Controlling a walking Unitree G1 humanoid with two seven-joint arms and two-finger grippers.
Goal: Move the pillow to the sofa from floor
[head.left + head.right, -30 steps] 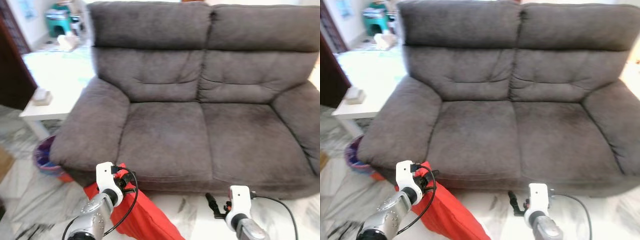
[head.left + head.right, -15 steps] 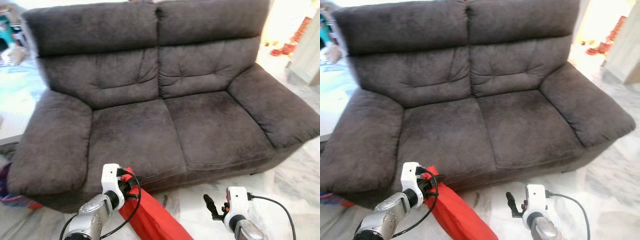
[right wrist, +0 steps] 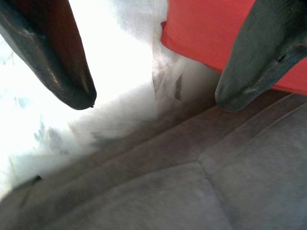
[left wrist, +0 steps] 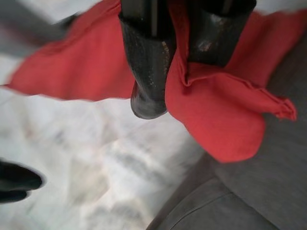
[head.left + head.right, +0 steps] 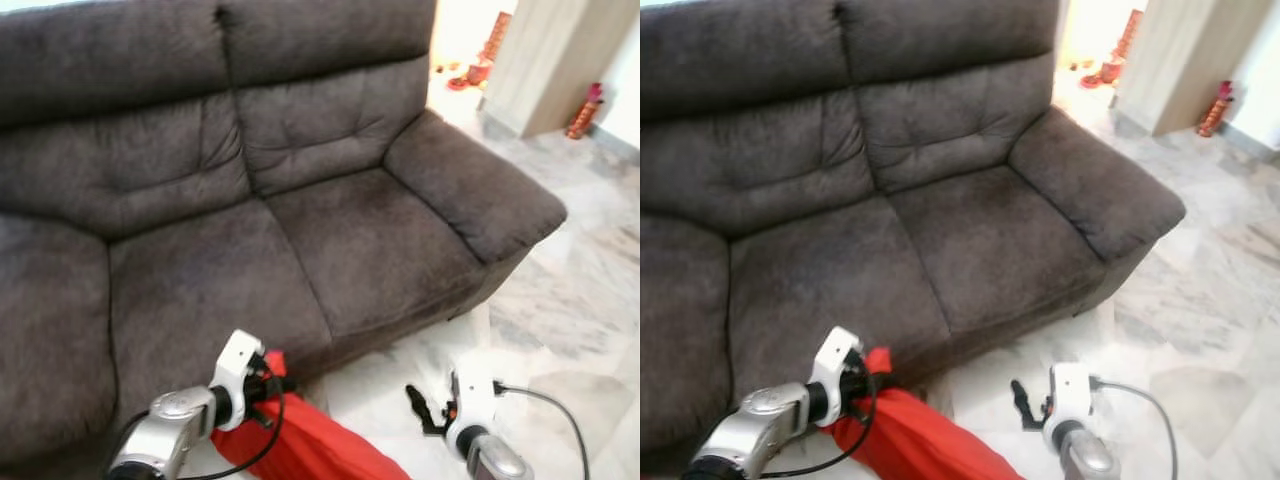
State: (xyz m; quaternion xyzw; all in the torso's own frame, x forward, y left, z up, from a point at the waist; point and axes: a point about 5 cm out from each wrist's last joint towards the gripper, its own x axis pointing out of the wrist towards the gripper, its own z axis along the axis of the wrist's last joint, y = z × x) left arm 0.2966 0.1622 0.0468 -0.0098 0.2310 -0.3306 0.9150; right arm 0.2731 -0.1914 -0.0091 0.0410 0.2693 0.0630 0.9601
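A: Pillow [image 5: 300, 450] first — where does it sit against the left gripper [image 4: 175, 81]?

B: Pinched in it. The red fabric is bunched between the 2 black fingers [image 4: 146, 62], clenched on a fold near 1 corner. The rest of the pillow trails back below the wrist toward the marble floor [image 5: 560, 300].

A: And the sofa [image 5: 260, 220]?

B: Directly ahead of that gripper, very close. In the left wrist view the pillow's corner lies against the grey seat front. The dark grey cushions rise just beyond the fingertips.

A: What about the right gripper [image 3: 153, 100]?

B: Its fingers are spread wide with nothing between them. It hangs low over the floor, to the right of the pillow. Ahead of it is the sofa's lower front edge, with the red pillow off to its left side.

A: Anything else near it?

B: A beige wall corner [image 5: 545, 60] stands well beyond it, past the sofa's right armrest [image 5: 480, 185].
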